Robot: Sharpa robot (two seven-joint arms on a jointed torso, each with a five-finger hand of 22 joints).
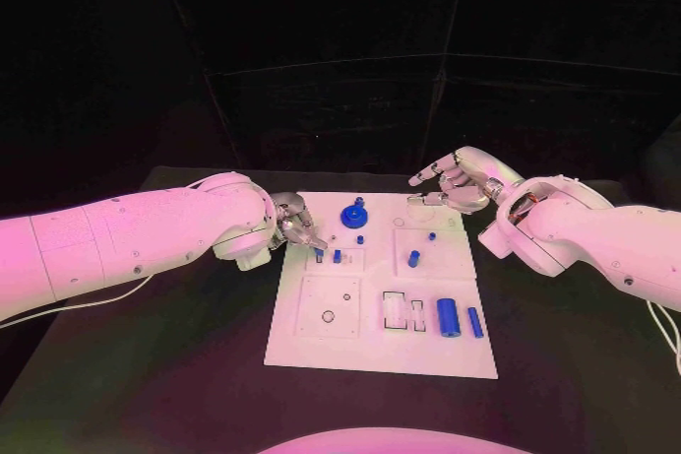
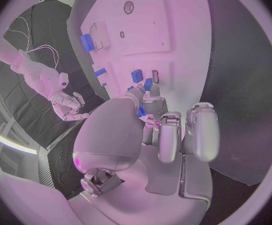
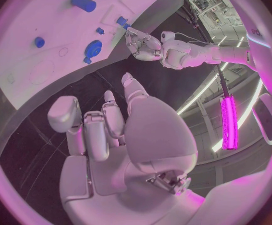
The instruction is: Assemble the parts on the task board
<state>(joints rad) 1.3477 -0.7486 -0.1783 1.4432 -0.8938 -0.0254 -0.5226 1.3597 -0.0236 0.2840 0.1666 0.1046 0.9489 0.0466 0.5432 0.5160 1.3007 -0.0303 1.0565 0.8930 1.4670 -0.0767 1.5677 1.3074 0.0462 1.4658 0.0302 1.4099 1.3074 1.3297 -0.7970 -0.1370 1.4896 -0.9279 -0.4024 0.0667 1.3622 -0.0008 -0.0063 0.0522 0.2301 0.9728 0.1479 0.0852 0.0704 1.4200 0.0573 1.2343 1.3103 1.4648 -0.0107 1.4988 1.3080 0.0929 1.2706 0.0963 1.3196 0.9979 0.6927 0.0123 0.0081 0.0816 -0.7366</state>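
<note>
Your white task board [image 1: 372, 351] lies flat in the middle of the black table [image 1: 170, 375]. Your left robot hand [image 1: 295, 224] sits at the board's left edge, fingers curled down right by two small blue parts [image 1: 327, 256]. It seems to pinch one. Your right robot hand [image 1: 452, 183] hovers past the far right corner, fingers apart, holding nothing. The left one is nearer. The blue cylinder [image 1: 447, 316] lies pointing away from you, well apart from both.
</note>
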